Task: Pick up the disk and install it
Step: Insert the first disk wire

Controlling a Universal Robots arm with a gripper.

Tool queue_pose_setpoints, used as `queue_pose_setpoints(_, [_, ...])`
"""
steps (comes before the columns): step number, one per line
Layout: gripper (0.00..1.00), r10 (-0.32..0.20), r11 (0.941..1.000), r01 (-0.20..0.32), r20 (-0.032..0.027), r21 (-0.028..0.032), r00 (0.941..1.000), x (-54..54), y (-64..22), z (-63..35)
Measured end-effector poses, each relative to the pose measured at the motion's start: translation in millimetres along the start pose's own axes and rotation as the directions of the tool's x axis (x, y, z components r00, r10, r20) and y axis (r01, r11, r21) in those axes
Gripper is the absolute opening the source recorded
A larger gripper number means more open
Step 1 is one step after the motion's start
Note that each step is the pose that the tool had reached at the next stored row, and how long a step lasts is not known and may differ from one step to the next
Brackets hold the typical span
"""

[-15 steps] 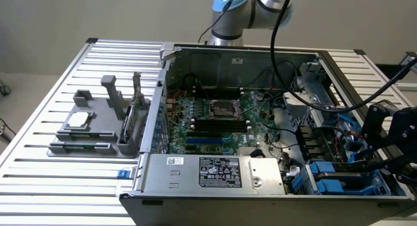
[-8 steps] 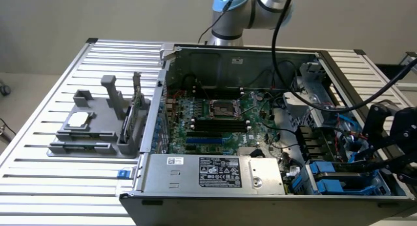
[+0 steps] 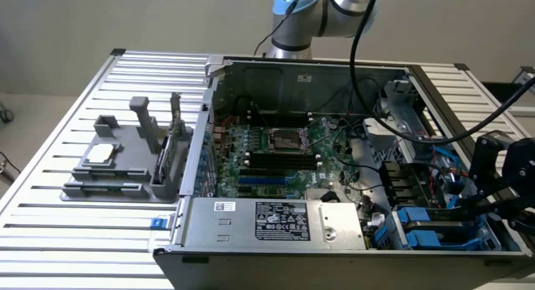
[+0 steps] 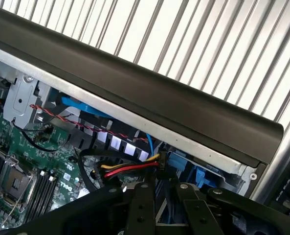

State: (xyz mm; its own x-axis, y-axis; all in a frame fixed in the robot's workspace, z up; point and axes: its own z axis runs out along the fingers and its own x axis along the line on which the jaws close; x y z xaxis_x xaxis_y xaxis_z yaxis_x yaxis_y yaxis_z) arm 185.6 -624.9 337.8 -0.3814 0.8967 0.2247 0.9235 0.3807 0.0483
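A ribbed metal table (image 3: 50, 177) before a pale wall carries an open computer case (image 3: 292, 271). The gripper (image 3: 472, 202) hangs over the case's corner, its jaws slightly open, whether closing or not impossible to tell. The blue-framed disk (image 3: 422, 232) lies just below it, the case's dark edge close beside.
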Motion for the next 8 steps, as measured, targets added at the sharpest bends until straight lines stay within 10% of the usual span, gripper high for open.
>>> queue_pose_setpoints(8, [0.19,0.003,1.0,-0.003,0.0001,-0.0006,1.0,-0.2,0.4,0.1])
